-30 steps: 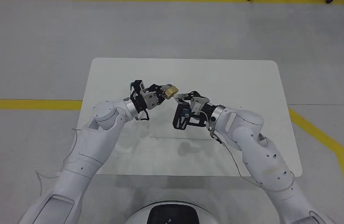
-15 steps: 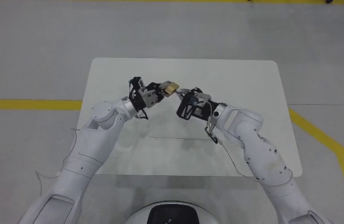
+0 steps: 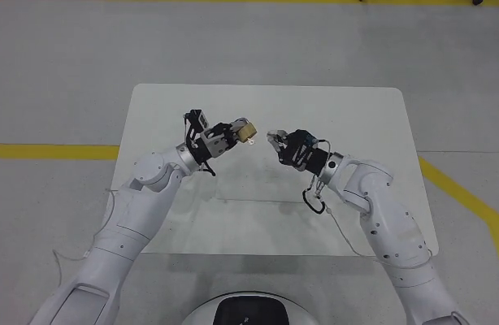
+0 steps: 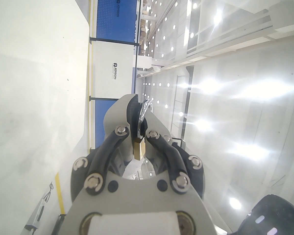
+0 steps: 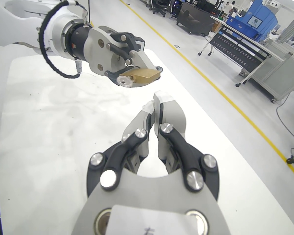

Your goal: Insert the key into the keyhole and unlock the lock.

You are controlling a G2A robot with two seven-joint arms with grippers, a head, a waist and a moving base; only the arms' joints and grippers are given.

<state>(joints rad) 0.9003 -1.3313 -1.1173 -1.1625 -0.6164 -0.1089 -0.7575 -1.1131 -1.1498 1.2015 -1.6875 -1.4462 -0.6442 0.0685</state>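
A brass padlock [image 3: 248,130] is held above the white table [image 3: 355,114], left of centre, with my left gripper [image 3: 240,132] shut on it. In the right wrist view the padlock [image 5: 143,75] lies level between the left gripper's fingers [image 5: 143,59], and a silver key [image 5: 123,81] sticks out of its end. The left wrist view has the padlock [image 4: 139,149] and its steel shackle [image 4: 143,113] pinched between the pads. My right gripper [image 3: 274,136] hangs a short way right of the lock, shut with nothing in it, its fingertips [image 5: 153,103] apart from the key.
The white table [image 5: 63,135] lies bare below both grippers. A black cable loop [image 3: 313,199] hangs from the right forearm. A yellow floor line [image 3: 46,151] runs past the table's sides.
My right gripper has drawn back to the right, away from the padlock it was close to half a second ago. The left gripper with the lock has barely moved.
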